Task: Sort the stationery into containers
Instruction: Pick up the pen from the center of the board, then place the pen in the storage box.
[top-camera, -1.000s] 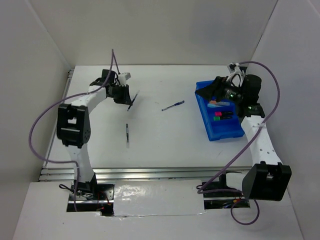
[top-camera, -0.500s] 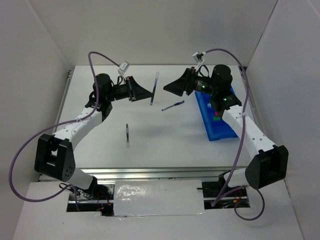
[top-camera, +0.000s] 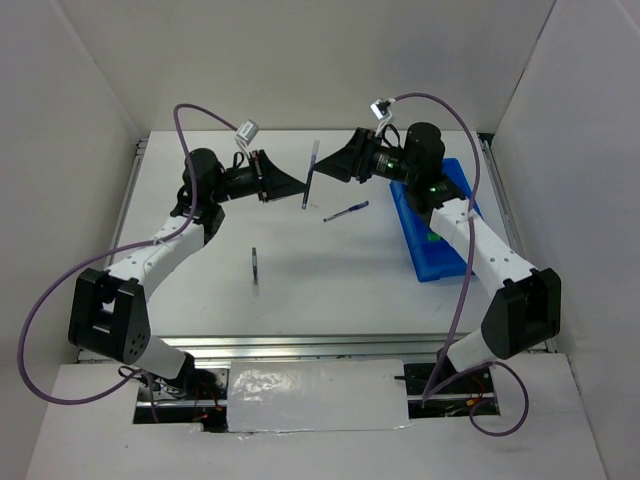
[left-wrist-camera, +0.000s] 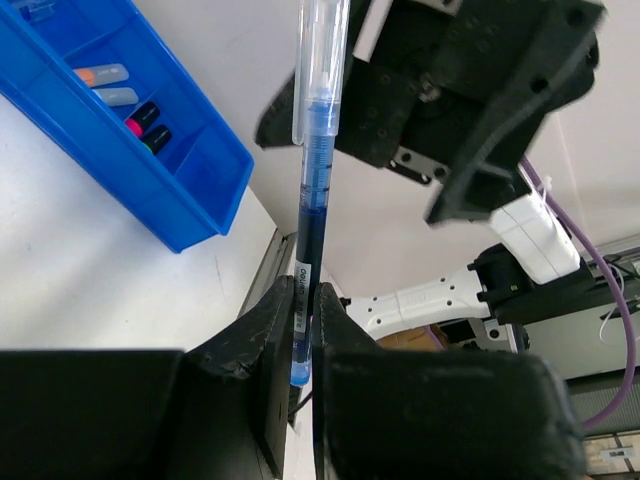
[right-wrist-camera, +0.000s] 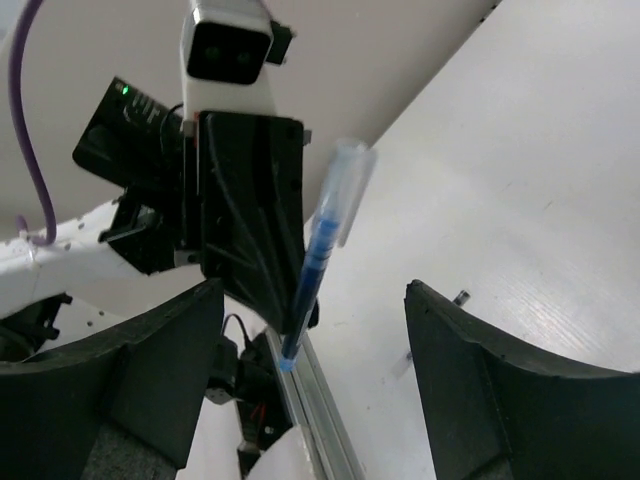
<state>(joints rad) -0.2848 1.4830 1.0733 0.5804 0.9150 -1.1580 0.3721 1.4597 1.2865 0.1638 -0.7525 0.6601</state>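
A thin blue pen is clamped at one end between the closed fingers of the left gripper and is held nearly level in the air above the far middle of the table. Its clear cap end is pointed toward the far side of the table.

The right gripper is brought up to the pen from the opposite side, with its fingers spread wide. In the right wrist view the pen is seen in the gap between them, with space left on either side. No contact appears to be made, though this cannot be settled from the overhead view.

The blue tray is set at the right side of the table and is partly hidden by the right arm. In the left wrist view a pink-capped highlighter is seen lying in one compartment beside another dark marker, and two paler markers are seen in the next compartment.

A second blue pen is left lying on the table between the grippers and the tray. A slim grey pen is found nearer the front, well apart from both.
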